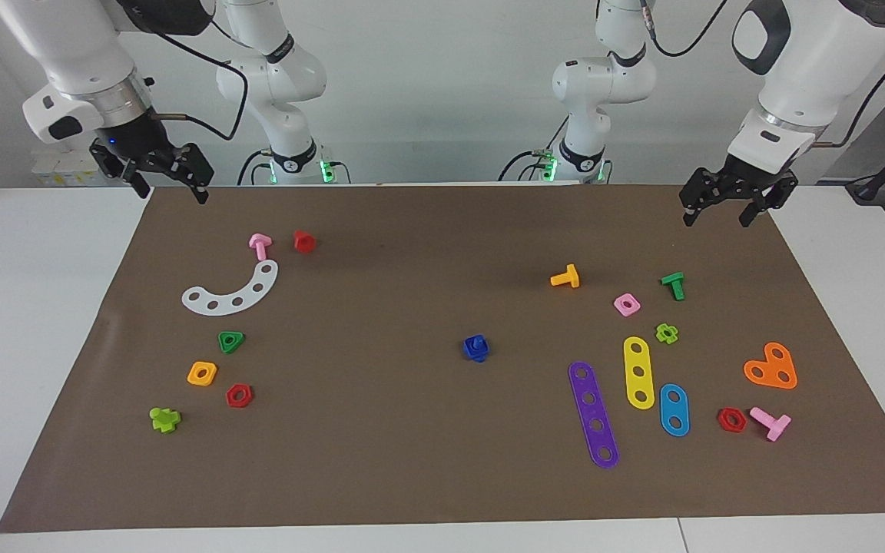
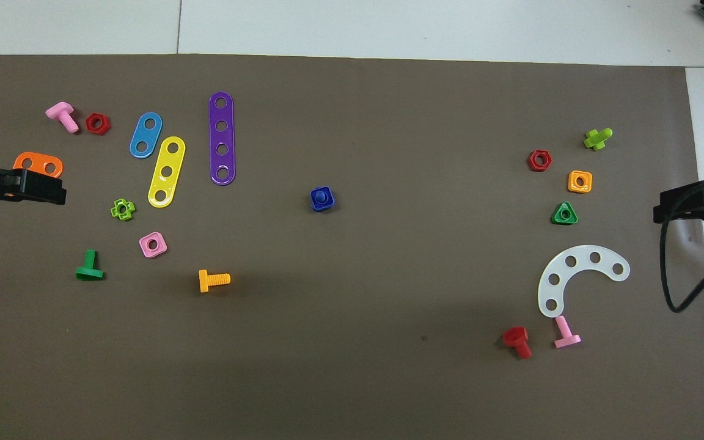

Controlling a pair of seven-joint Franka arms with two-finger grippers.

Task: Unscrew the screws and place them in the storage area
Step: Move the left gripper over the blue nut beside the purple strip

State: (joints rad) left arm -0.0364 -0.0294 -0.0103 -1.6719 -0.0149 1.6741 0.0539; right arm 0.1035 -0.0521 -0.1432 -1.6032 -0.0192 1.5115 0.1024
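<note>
We find the small blue plastic screw (image 1: pixel 476 347) mid-surface on the brown mat (image 1: pixel 412 461), well apart from the other pieces, seated in a blue square nut. It looks light, stiff and smooth — best pinched across its stubby top. Both tools hang spread and empty: left tool (image 1: pixel 727 206) and right tool (image 1: pixel 170 183) over the mat's left and right sides, about halfway along.

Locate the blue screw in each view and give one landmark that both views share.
Facing view: the blue screw sits near the middle of the brown mat, level with the purple strip's upper end.
Overhead view: the blue screw is again near the mat's middle, just below the level of the strip's lower end.
Shared landmark: the purple strip, the long piece closest to it, toward the left arm's end.
</note>
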